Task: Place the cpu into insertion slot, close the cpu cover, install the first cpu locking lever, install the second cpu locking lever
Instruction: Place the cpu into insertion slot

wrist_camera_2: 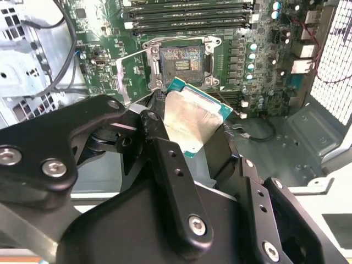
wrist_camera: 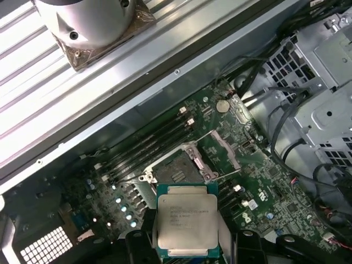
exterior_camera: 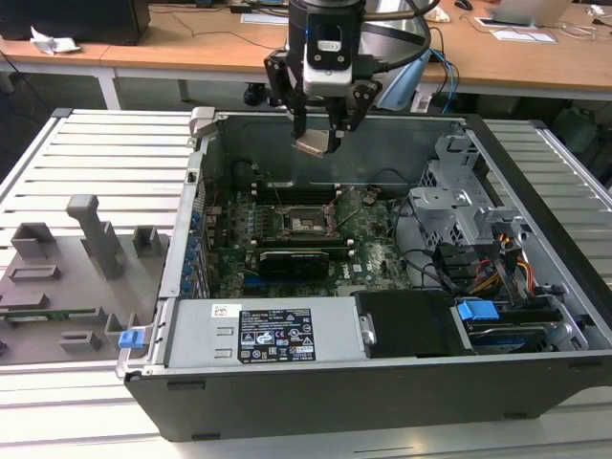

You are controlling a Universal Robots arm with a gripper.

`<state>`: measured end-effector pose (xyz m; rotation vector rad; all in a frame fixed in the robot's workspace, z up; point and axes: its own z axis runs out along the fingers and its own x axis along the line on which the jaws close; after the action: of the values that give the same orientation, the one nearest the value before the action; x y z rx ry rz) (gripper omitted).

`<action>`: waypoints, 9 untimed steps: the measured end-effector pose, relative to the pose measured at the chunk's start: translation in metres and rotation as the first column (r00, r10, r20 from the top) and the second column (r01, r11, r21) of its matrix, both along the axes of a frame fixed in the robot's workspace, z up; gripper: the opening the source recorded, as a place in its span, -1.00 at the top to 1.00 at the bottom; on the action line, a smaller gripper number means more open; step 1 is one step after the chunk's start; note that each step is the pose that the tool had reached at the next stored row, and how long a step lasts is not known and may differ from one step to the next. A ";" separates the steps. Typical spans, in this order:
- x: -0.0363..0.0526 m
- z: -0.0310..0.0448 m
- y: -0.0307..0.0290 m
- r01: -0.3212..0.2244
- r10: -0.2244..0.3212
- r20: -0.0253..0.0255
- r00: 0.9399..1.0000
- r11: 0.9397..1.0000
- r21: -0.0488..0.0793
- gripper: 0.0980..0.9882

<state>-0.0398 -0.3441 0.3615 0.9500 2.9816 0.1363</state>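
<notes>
One slatted metal counter (exterior_camera: 105, 153) is carrying everything. One open computer case (exterior_camera: 382, 392) is lying on it on its side, and one grey fixture plate (exterior_camera: 57, 287) is sitting beside the case, toward the exterior view's left. Inside the case, one green motherboard (exterior_camera: 382, 253) is lying flat, with one power supply (exterior_camera: 268, 330) sitting along the near wall.

One gripper (exterior_camera: 321, 136) is hanging above the case, over the middle of the board.

On the board, one cpu cover (wrist_camera_2: 132, 74) is standing swung open, hinged up at one side of the socket. One insertion slot (wrist_camera_2: 181, 60) is lying bare, its dark contact field showing inside the metal rim in both wrist views (wrist_camera: 173, 170).

One cpu (wrist_camera: 184, 223) is riding in the gripper, its dull silver top facing the wrist cameras and its green edge showing around it (wrist_camera_2: 190, 118). In the exterior view the cpu (exterior_camera: 314, 143) is hanging well above the slot (exterior_camera: 304, 222), not touching the board.

The two black fingers (wrist_camera_2: 157, 132) are closing in on the chip from opposite edges, parted only by its width and gripping it between them.
</notes>
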 end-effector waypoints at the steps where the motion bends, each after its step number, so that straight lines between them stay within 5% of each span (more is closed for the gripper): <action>1: 0.0000 -0.0001 0.0000 0.011 -0.011 0.000 1.000 1.000 0.000 0.03; 9: 0.0000 -0.0012 0.0000 0.101 -0.101 0.000 0.995 0.995 0.000 0.03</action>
<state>-0.0398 -0.3441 0.3603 1.0978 2.9257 0.1349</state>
